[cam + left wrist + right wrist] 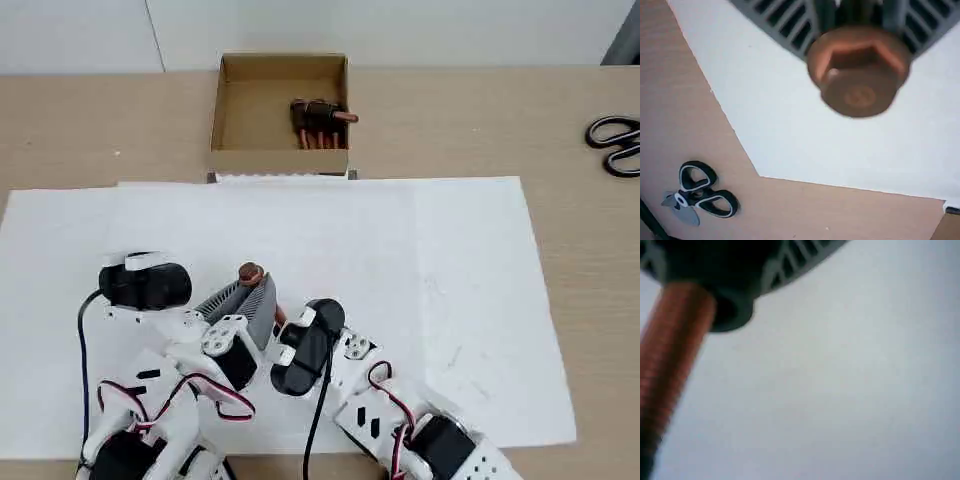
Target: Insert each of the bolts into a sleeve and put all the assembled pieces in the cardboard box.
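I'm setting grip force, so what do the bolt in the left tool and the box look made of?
The bolt looks like metal with a copper-brown, dull satin finish: crisp hexagonal head edges and a soft highlight; plating or coloured plastic cannot be ruled out. The cardboard box is plain brown cardboard, matte, with thin folded walls and an open top.

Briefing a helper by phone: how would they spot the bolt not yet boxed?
Find the white paper sheet in front of the cardboard box. Around its middle, left of centre, the left gripper clamps the bolt. Unlike the pieces lying in the box, its copper hex head stands alone.
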